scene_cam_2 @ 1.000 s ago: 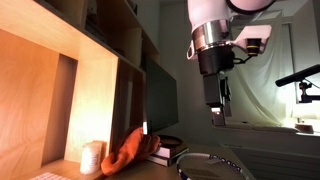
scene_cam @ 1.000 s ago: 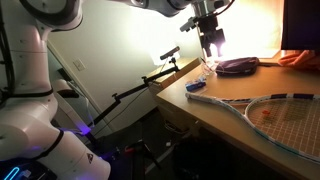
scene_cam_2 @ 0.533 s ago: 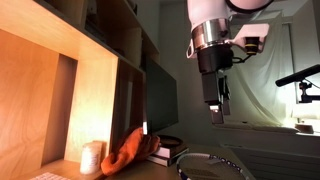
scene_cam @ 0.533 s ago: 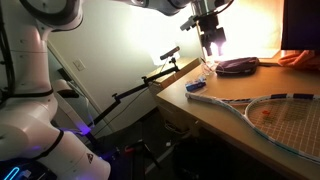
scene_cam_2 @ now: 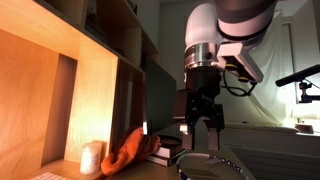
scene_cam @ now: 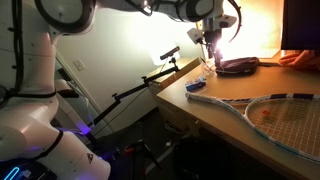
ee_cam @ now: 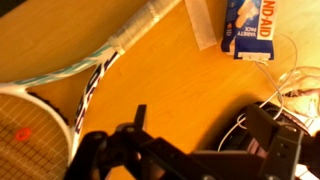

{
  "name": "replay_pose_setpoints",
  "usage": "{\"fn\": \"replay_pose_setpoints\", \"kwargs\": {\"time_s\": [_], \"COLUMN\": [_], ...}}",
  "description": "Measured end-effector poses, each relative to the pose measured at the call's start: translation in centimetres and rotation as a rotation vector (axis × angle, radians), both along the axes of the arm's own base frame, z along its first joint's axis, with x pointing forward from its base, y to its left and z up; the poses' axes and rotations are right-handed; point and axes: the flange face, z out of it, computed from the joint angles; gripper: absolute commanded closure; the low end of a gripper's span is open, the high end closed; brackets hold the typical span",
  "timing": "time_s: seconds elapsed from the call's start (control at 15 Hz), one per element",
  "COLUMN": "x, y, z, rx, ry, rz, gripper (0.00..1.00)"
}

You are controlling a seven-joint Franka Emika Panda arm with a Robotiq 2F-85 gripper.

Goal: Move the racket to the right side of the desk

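The racket lies flat on the wooden desk, its head toward the near corner and its handle toward the desk's edge. Its rim shows low in an exterior view. In the wrist view its shaft runs diagonally to the head at the lower left. My gripper hangs above the desk beyond the handle, also seen in an exterior view and the wrist view. It is open and empty.
A blue and white Band-Aid box lies by the racket's handle. A dark pouch with white cords sits under the gripper. An orange cloth and a white roll lie by the wooden shelf.
The gripper has come down toward the desk and turned, with the arm swung further into view. The racket has not moved.
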Motion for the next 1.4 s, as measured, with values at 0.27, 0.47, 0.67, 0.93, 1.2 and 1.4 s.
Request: {"fn": "replay_pose_setpoints", "kwargs": {"time_s": [0.27, 0.47, 0.67, 0.93, 1.2, 1.4], "x": [0.2, -0.2, -0.6, -1.8, -4.0, -6.0], "y": [1.4, 2.2, 2.1, 1.6, 1.5, 1.7], "z": [-3.4, -4.7, -6.1, -8.2, -9.4, -9.0], "rx": [0.153, 0.242, 0.270, 0.239, 0.167, 0.124], "ry": [-0.005, -0.025, -0.050, -0.049, -0.003, 0.019], "rz": [-0.152, -0.282, -0.440, -0.617, -0.725, -0.774], "gripper": [0.00, 0.00, 0.00, 0.00, 0.00, 0.00]}}
